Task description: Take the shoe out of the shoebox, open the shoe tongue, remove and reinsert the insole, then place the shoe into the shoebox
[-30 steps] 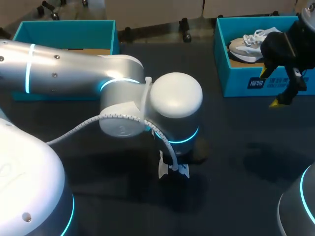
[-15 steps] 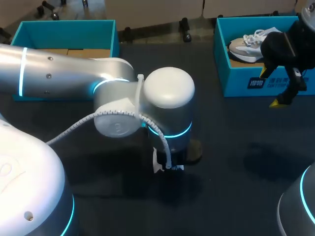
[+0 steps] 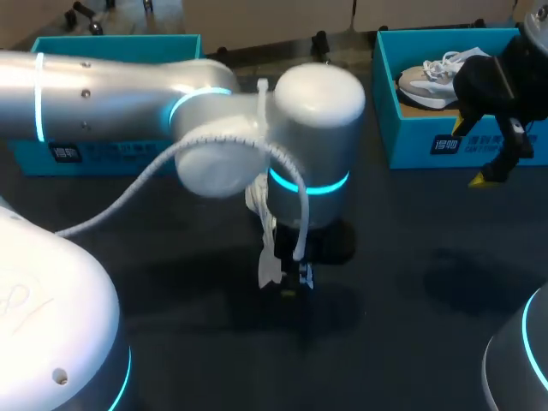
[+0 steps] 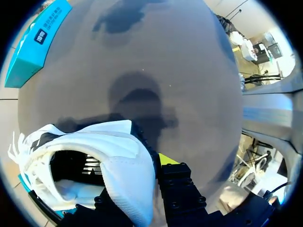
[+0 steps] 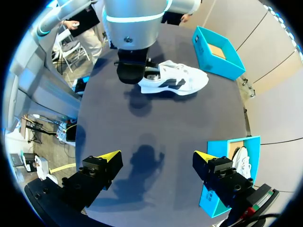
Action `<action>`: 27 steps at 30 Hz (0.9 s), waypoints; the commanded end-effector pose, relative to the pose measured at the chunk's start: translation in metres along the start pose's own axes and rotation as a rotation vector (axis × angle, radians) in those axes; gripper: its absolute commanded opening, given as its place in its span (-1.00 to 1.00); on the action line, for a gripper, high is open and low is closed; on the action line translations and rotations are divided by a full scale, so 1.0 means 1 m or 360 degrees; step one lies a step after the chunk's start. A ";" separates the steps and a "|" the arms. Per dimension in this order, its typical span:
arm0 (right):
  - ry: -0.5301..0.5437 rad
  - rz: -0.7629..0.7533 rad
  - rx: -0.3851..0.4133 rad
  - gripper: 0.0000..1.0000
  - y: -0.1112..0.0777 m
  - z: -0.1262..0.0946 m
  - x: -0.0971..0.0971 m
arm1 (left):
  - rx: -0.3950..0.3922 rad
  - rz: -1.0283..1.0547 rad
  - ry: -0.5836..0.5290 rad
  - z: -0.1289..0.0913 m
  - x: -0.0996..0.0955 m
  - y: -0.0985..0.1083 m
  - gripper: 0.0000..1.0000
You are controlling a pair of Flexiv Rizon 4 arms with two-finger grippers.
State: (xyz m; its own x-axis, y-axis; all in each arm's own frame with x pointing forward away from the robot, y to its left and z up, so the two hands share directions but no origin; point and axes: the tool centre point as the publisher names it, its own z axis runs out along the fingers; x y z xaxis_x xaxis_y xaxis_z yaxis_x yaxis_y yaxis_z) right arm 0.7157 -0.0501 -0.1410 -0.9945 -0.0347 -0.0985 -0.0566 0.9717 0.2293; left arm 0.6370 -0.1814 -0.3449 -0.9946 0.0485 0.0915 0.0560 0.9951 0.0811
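Holding the shoe: your left gripper (image 4: pixel 156 165) is clamped on the white shoe (image 5: pixel 173 80) by its collar wall, apparently at the heel end. One yellow tip is outside and the other finger is down in the opening.
Shoe position: it is out of both boxes, over the middle of the table (image 3: pixel 411 257). You cannot tell whether the sole rests on it.
Right gripper (image 5: pixel 156 163): the jaws are spread wide and hold nothing, hovering just beside the right shoebox (image 3: pixel 428 141), where a second shoe (image 3: pixel 432 77) lies.
Left shoebox (image 3: pixel 111 47): it sits at the far left corner, with a bare cardboard floor showing.
Risk: a pinch on soft collar padding can slip or let the shoe swing, so you may miss the tongue. The finger inside may also block the insole.
Writing: each box front has a dark label (image 3: pixel 445 144) with white print, reading 得物.
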 end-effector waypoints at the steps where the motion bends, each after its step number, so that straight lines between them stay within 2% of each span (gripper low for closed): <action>1: 0.0006 0.0002 0.0004 1.00 0.001 0.001 -0.002 | 0.0001 0.0004 0.0077 -0.037 -0.013 0.010 -1.00; 16: 0.0006 0.0002 0.0004 1.00 0.001 0.001 -0.002 | 0.0056 0.0043 0.0099 -0.108 -0.021 0.031 -1.00; 19: 0.0006 0.0002 0.0004 1.00 0.001 0.001 -0.002 | 0.0056 0.0043 0.0099 -0.108 -0.021 0.031 -1.00; 20: 0.0006 0.0002 0.0004 1.00 0.001 0.001 -0.002 | 0.0086 0.0070 0.0110 -0.122 -0.020 0.037 -1.00; 27: 0.0006 0.0002 0.0004 1.00 0.001 0.001 -0.002 | 0.0118 0.0111 0.0123 -0.140 -0.021 0.048 -1.00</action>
State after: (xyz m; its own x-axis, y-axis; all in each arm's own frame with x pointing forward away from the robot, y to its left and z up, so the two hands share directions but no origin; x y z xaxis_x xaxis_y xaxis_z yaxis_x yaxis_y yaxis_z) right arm 0.7157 -0.0501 -0.1410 -0.9945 -0.0347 -0.0984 -0.0566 0.9717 0.2293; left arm 0.6714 -0.1588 -0.2158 -0.9774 0.1120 0.1794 0.1167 0.9930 0.0159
